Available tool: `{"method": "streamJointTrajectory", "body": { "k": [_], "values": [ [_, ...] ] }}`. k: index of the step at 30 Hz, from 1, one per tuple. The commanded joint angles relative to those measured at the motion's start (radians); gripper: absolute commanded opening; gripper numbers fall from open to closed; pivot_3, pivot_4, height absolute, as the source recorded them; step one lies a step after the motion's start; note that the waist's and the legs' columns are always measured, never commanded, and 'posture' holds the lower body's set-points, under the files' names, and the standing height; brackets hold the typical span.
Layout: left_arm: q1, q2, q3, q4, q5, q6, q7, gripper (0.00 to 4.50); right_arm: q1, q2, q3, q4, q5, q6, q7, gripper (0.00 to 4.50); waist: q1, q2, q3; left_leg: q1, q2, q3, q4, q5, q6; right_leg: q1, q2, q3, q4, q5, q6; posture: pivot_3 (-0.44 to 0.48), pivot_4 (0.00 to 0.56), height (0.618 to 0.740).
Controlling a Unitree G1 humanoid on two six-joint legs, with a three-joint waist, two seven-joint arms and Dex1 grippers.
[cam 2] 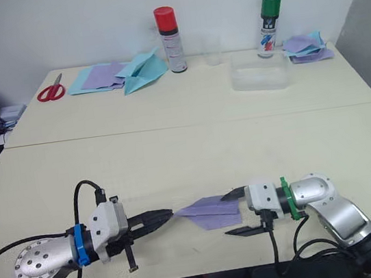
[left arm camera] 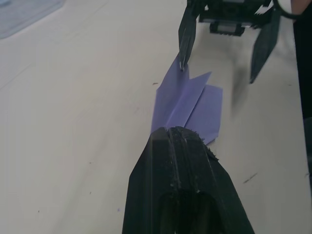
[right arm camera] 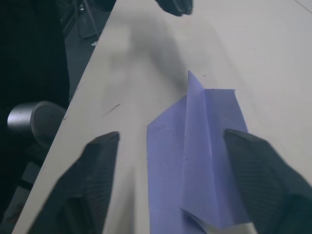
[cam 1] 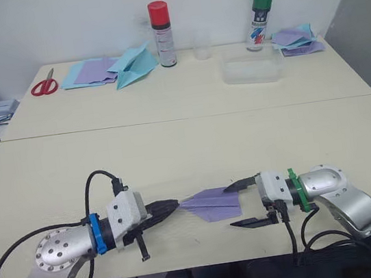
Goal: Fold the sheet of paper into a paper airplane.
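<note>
- I see the small lavender-purple paper airplane (cam 1: 212,204) lying on the cream table (cam 1: 193,145), folded into a dart with a pointed nose and flat wings; I judge the folding nearly or fully done, with at most a wing crease left to press.
- My left gripper (cam 1: 169,207), its two black fingers pinched together, is just off the airplane's nose, holding nothing.
- My right gripper (cam 1: 244,204) stands spread wide at the tail end, one finger touching the tail's far corner, the other apart from it.
- The airplane's long axis runs from one gripper to the other, nose toward my left gripper.
</note>
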Motion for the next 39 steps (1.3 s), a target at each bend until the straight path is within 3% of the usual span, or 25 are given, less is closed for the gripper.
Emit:
{"method": "streamJointTrajectory", "body": {
  "k": [1,2,7,8,20,24,27,30,31,35,39],
  "values": [
    [0.015,-0.001,0.017,-0.047,-0.023,-0.004,0.012,0.0,-0.014,0.003,0.01,0.01,-0.029,-0.025,-0.008,2.2,0.0,0.0,0.0,0.0,0.0,0.0,0.001,0.0,0.0,0.0,0.0,0.0,0.0,0.0,0.0,0.0,0.15,0.74],
    [0.02,0.002,0.019,-0.054,-0.027,0.001,0.011,0.0,-0.019,0.009,0.014,0.02,-0.041,-0.025,-0.016,1.88,0.0,0.0,0.0,0.0,0.0,0.0,0.002,0.0,0.0,0.0,0.0,0.0,0.0,0.0,0.0,0.0,0.15,0.74],
    [0.036,0.028,0.053,-0.098,-0.095,0.065,0.004,0.0,-0.061,0.041,0.036,0.077,-0.089,-0.011,-0.049,1.88,-0.001,0.0,0.0,-0.002,0.0,0.0,0.006,0.0,0.0,0.0,0.0,0.0,0.001,0.001,0.001,0.0,0.15,0.74],
    [0.032,0.034,0.063,-0.103,-0.116,0.085,0.004,0.53,-0.068,0.048,0.041,0.09,-0.098,-0.008,-0.057,1.83,0.0,0.0,0.0,-0.002,0.0,0.0,0.006,0.0,0.0,0.0,0.0,0.0,0.001,0.001,0.001,0.0,0.15,0.74],
    [-0.011,0.038,0.063,-0.137,-0.151,0.14,0.047,4.26,-0.108,0.105,0.064,0.162,-0.145,0.062,-0.11,1.83,0.001,0.0,0.0,-0.002,0.0,0.0,0.008,0.0,0.0,0.001,0.0,0.0,0.003,0.002,0.001,0.0,0.15,0.74],
    [-0.011,0.042,0.061,-0.141,-0.157,0.147,0.052,4.26,-0.122,0.113,0.076,0.188,-0.158,0.08,-0.115,1.83,0.001,0.0,0.0,-0.002,0.0,0.0,0.009,0.0,0.0,0.001,0.0,0.001,0.003,0.002,0.0,0.0,0.15,0.74],
    [-0.002,0.042,0.075,-0.138,-0.159,0.148,0.051,4.3,-0.126,0.119,0.076,0.199,-0.155,0.099,-0.118,1.21,0.001,0.0,0.0,-0.002,0.0,0.0,0.009,0.0,0.0,0.001,0.0,0.001,0.003,0.002,0.0,0.0,0.15,0.74],
    [0.003,0.04,0.087,-0.137,-0.166,0.154,0.055,4.3,-0.123,0.117,0.069,0.196,-0.151,0.105,-0.118,0.12,0.001,0.0,0.0,-0.002,0.0,0.0,0.009,0.0,0.0,0.001,0.0,0.0,0.003,0.002,0.0,0.0,0.15,0.74],
    [0.005,0.039,0.09,-0.137,-0.167,0.153,0.056,4.3,-0.118,0.112,0.064,0.192,-0.148,0.104,-0.116,0.02,0.001,0.0,0.0,-0.002,0.0,0.0,0.009,0.0,0.0,0.001,0.0,0.0,0.003,0.002,0.0,0.0,0.15,0.74],
    [0.002,0.038,0.104,-0.137,-0.18,0.154,0.064,4.3,-0.1,0.092,0.031,0.169,-0.134,0.102,-0.129,0.02,0.001,0.0,0.0,-0.002,0.0,0.0,0.01,0.0,0.0,0.001,0.0,0.001,0.003,0.003,0.001,0.0,0.15,0.74],
    [-0.058,0.032,0.115,-0.126,-0.237,0.237,0.131,4.3,-0.079,0.108,-0.094,0.102,-0.07,0.202,-0.233,0.02,0.006,0.0,0.0,-0.002,0.0,0.0,0.011,0.0,0.0,0.001,0.0,0.001,0.003,0.003,0.003,0.0,0.15,0.74]
  ]
}}
